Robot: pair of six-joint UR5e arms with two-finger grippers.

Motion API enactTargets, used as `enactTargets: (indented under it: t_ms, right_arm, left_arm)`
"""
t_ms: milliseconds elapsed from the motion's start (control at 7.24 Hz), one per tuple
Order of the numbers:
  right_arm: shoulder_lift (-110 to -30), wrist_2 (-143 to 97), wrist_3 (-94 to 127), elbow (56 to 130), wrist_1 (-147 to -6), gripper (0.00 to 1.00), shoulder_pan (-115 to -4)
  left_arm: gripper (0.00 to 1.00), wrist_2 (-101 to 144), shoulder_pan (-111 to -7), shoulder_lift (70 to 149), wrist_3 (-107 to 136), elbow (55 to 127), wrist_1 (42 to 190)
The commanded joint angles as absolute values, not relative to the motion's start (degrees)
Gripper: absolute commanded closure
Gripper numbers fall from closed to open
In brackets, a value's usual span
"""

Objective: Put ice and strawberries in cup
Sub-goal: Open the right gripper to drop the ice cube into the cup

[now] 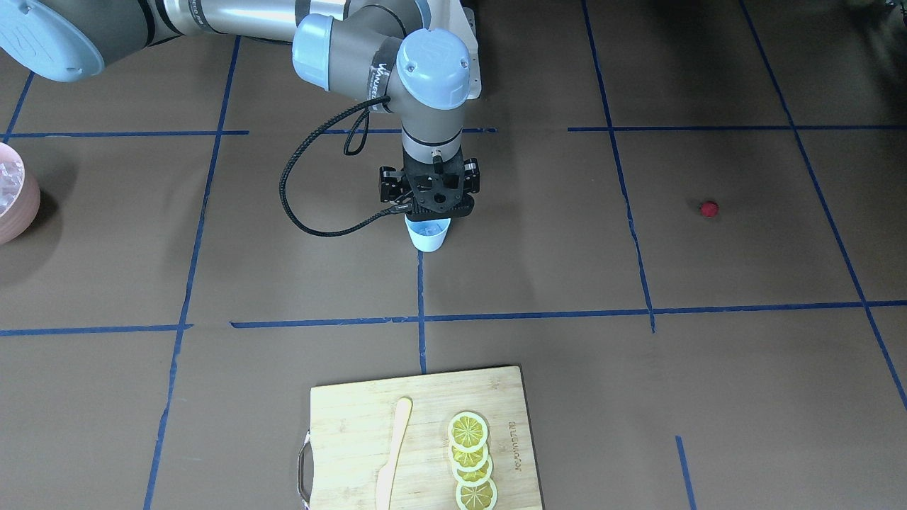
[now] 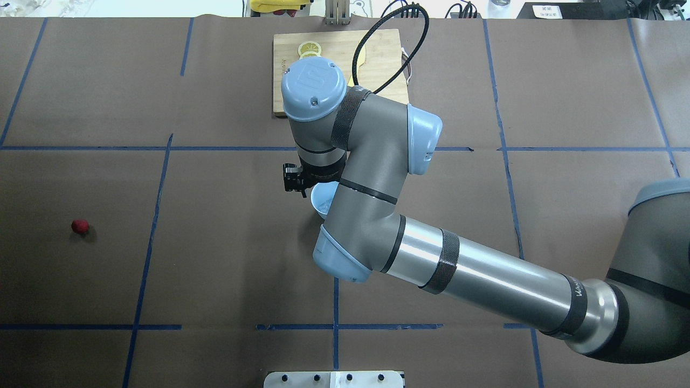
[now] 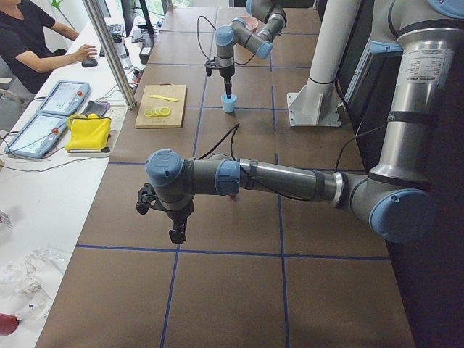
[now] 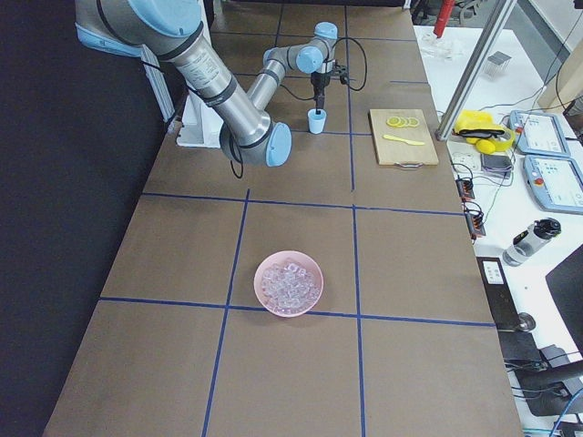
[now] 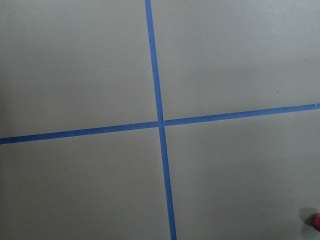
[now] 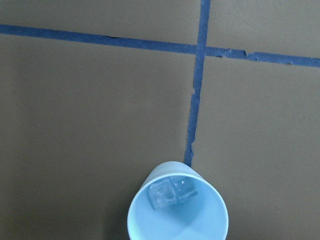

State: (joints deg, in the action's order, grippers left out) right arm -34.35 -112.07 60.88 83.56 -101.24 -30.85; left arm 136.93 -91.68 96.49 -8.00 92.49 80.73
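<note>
Ice cubes [image 6: 167,192] lie in the cup [image 1: 429,241]; the strawberry [image 1: 708,208] sits on the table [image 1: 567,269] well apart, to the robot's left.

The table [image 1: 638,283] is covered in brown paper and marked into a grid with blue tape [image 1: 538,315]. A cup [image 1: 428,237] stands near its middle, at the end of a tape line. A strawberry [image 1: 708,208] lies well apart toward the robot's left, and a pink bowl [image 4: 290,283] sits well apart toward its right. A wooden board [image 1: 354,425] lies at the operators' edge.
</note>
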Motion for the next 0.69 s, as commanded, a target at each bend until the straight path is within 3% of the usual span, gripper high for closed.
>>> enactTargets:
  t_ms: [0,276,553]
  right_arm:
    - [-34.1,-112.1,60.8,83.8,-101.4,0.02,-31.1]
    - [-35.5,-112.8,60.6,87.3,-105.6,0.02,-33.2]
    - [-49.4,-112.9,54.3,106.2,-111.7,0.01,-36.8]
  left_arm:
    - [0.0,136.9,-91.7,96.5,-8.0,92.5,80.8]
    - [0.0,136.9,-91.7,96.7,-7.8,92.5,80.8]
    - [0.0,136.9,-91.6,96.7,-6.9,92.6,80.9]
